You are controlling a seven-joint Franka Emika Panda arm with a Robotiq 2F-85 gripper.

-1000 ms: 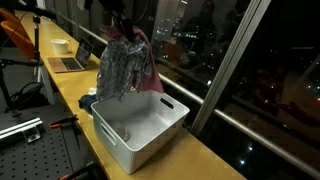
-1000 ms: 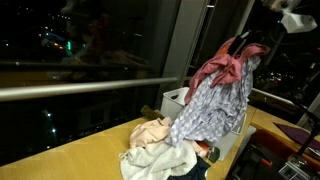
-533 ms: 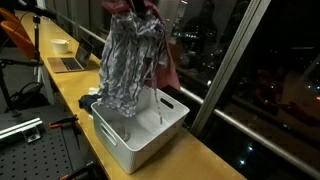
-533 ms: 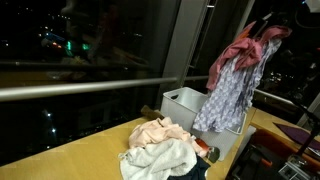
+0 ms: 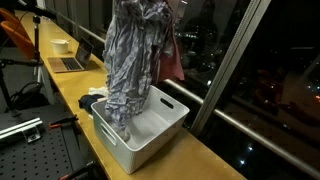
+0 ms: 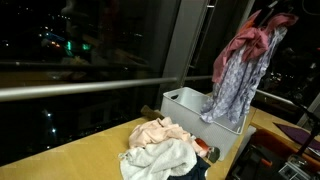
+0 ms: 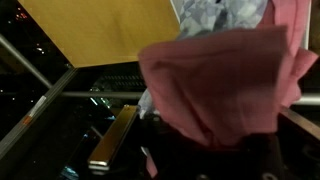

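Clothing is held high over the counter (image 5: 65,90): a bundle of clothes (image 5: 135,60) is clamped at its top in the gripper (image 6: 266,12), whose jaws are pressed together on the gathered cloth and are largely hidden by it. Because it is pinched at one point only, the bundle is pulled straight down by its own weight. It is made up of a long grey patterned piece (image 6: 232,85) and a shorter pink piece (image 5: 170,60) at three o'clock of it. In the wrist view about a third of the frame is filled by the pink cloth.

The lower end of the grey piece is seen inside the white bin (image 5: 152,148), at the nine o'clock side of its opening; whether the floor of the bin is touched cannot be told. The rest of the opening, toward three o'clock, is left uncovered.

A loose pile of pale laundry (image 6: 160,148) is seen in an exterior view at eight o'clock of the bin, just beside its wall. A laptop (image 5: 72,62) and a bowl (image 5: 61,45) are set close together at ten o'clock. The window (image 5: 235,70) is close along the counter's far edge, so little room is left on that side; open air is found above the bin.
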